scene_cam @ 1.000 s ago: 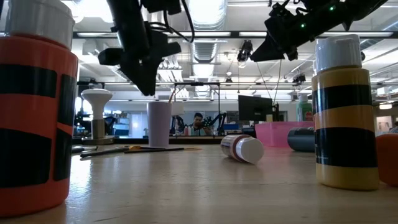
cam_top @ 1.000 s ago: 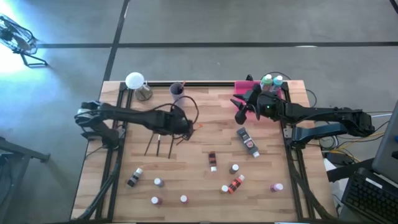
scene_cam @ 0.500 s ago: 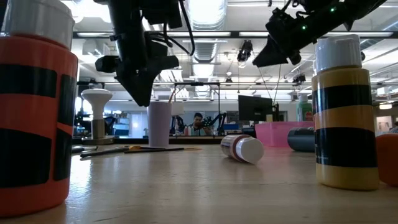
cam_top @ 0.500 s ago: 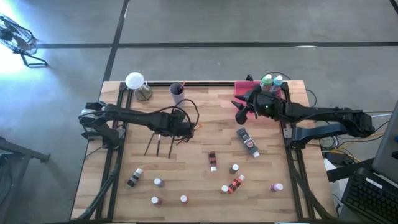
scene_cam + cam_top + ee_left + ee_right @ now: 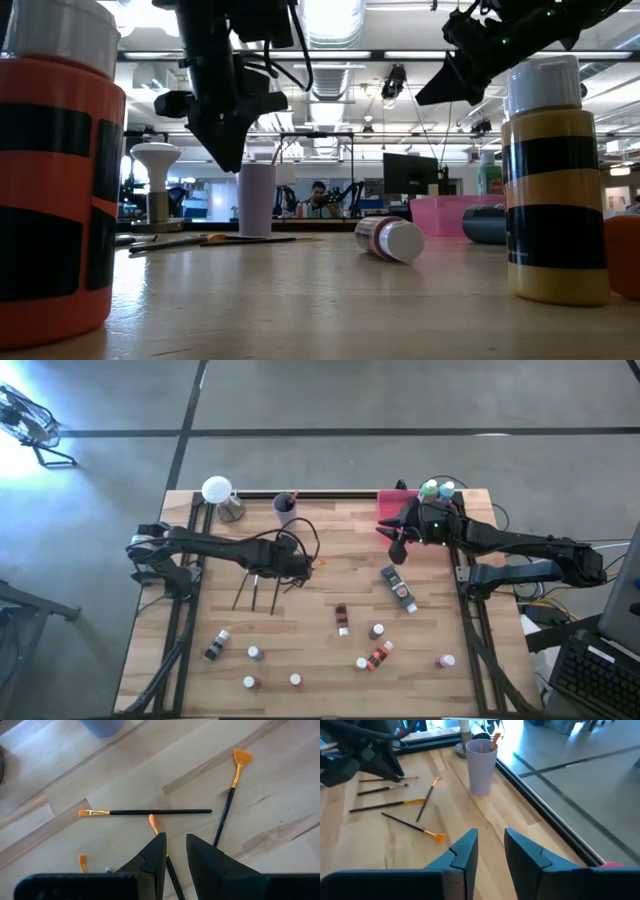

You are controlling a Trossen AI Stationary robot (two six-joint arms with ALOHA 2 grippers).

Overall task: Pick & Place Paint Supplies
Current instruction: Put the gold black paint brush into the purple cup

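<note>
brushes (image 5: 159, 812): 5 on table | lilac cup (image 5: 481, 766): 1

cup (image 5: 481, 766): lilac
tray (image 5: 452, 215): pink
brushes (image 5: 145, 812): black handles, orange bristles
near bottle (image 5: 556, 180): yellow, black bands, white cap
table (image 5: 330, 580): light wood planks

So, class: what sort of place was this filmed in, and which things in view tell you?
Most likely a robotics lab or workshop: a wooden table with two robot arms mounted beside it, a bare concrete floor, and monitors under exposed ceiling ducts beyond.
</note>
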